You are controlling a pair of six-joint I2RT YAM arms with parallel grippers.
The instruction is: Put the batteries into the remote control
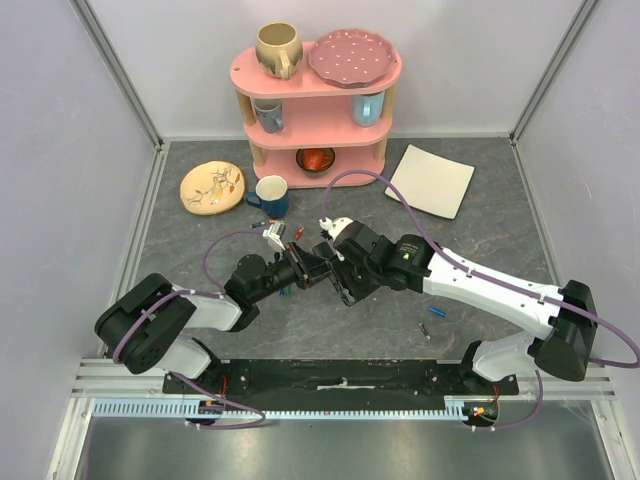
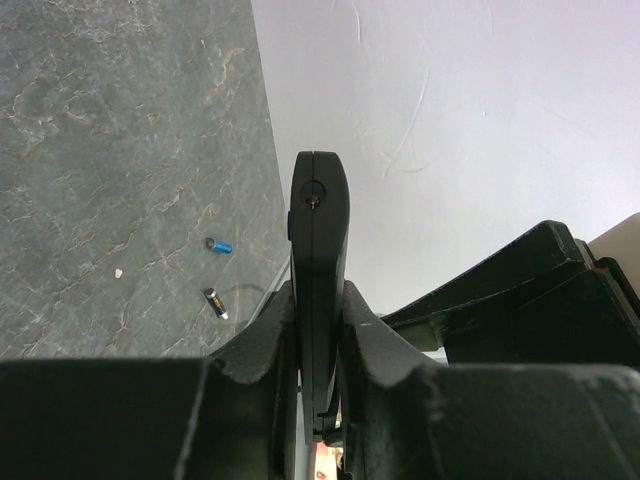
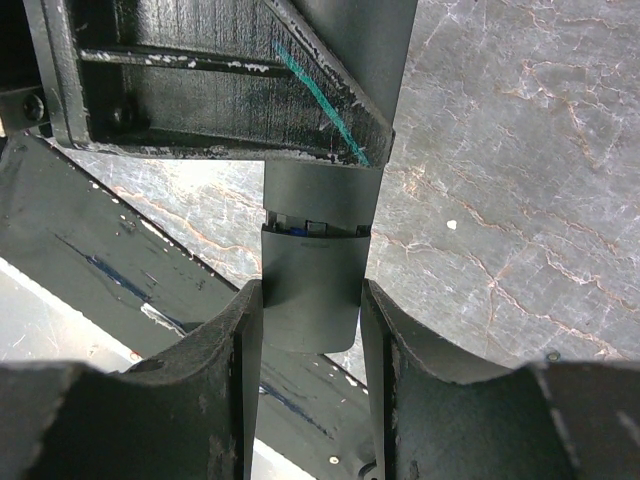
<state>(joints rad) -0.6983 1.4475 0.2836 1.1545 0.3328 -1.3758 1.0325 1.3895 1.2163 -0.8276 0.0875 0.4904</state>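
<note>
Grey marbled tabletop (image 1: 180,250) below; the left gripper (image 2: 320,300) clamps the slim black plastic remote control (image 2: 320,215) edge-up, held in the air. Beside it the right gripper (image 3: 310,300) is closed on its small black back cover (image 3: 310,285) — slide straight along the body, no twisting. One small blue cylindrical battery (image 1: 437,311) and a dark battery (image 1: 424,330) lie loose to the right, unobstructed.

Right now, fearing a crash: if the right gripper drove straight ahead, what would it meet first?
The remote control, whose back cover the right gripper seems to grip; just beyond, the left gripper holding it. Depth unclear.
</note>
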